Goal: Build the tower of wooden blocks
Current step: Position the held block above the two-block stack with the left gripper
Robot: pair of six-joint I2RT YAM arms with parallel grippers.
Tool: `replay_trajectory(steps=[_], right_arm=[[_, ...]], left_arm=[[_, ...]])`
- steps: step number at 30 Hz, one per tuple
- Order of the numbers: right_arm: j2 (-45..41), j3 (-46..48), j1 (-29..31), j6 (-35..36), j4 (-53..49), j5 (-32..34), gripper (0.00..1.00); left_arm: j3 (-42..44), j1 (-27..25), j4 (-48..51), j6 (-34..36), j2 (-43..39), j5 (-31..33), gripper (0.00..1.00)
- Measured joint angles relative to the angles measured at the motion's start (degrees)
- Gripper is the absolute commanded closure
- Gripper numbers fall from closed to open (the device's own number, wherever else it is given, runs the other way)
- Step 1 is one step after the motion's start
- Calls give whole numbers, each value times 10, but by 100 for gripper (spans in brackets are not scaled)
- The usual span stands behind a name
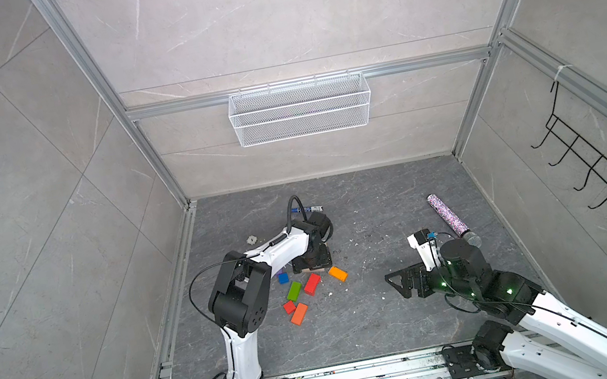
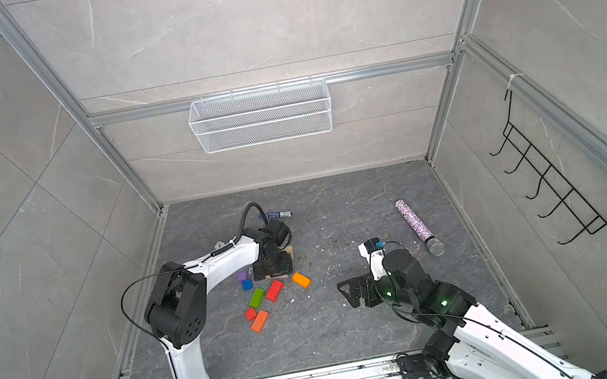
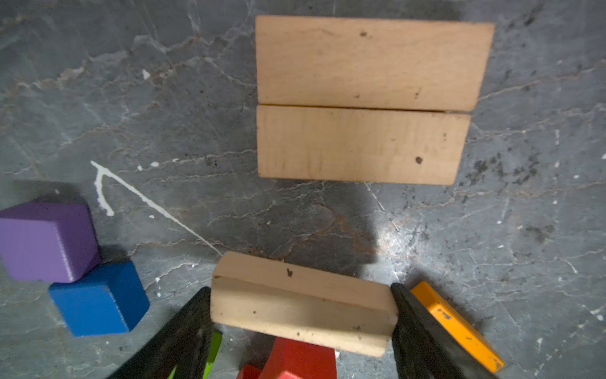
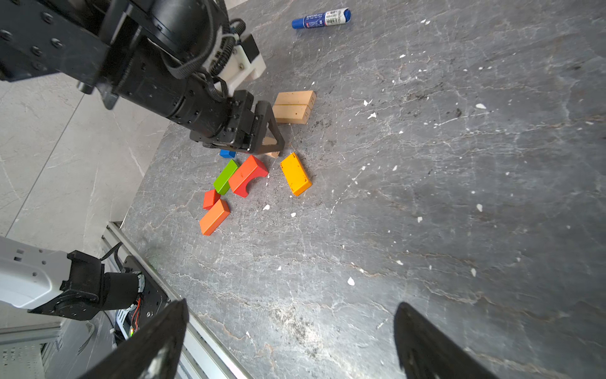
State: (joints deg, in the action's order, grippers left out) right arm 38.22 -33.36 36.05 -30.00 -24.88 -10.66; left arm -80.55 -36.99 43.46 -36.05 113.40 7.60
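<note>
**left arm grips a tan block beside the laid pair**

the left gripper (image 3: 300, 315) is clamped on the two ends of a plain tan wooden oblong block (image 3: 295, 295), which sits skewed between its black fingers (image 3: 183, 328). whether that block touches the dark grey stone worktop (image 1: 380, 320) cannot be told.

apart from it, toward the worktop's back edge, one tan wooden oblong (image 3: 370, 62) and a second tan wooden oblong (image 3: 360, 144) lie flat with their long sides touching. this pair is all there is of the tower.

nearer the left edge, a purple wooden cube (image 3: 46, 241) touches a blue wooden cube (image 3: 98, 298). toward the front edge lie a yellow-orange oblong (image 4: 295, 174), a red arched block (image 4: 247, 175), a green oblong (image 4: 225, 177), a small red cube (image 4: 210, 198) and an orange oblong (image 4: 214, 216), all single on the worktop's left half.

the right gripper (image 4: 291, 306) hangs over the right half with its jaws spread wide, nothing between them.
</note>
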Motion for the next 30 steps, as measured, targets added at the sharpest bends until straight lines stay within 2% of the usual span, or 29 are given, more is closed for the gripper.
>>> replay_trajectory(steps=[4, 12, 18, 30], right_arm=[[-2, 0, 0, 0, -2, 0, 1], [0, 0, 0, 0, -2, 0, 1], [9, 0, 0, 0, -1, 0, 1], [16, -1, 0, 0, -2, 0, 1]], left_arm=[[-2, 0, -3, 0, 10, 3, 36], [-2, 0, -3, 3, 10, 3, 15], [-2, 0, -3, 12, 10, 3, 9], [-2, 0, -2, 71, 10, 2, 9]])
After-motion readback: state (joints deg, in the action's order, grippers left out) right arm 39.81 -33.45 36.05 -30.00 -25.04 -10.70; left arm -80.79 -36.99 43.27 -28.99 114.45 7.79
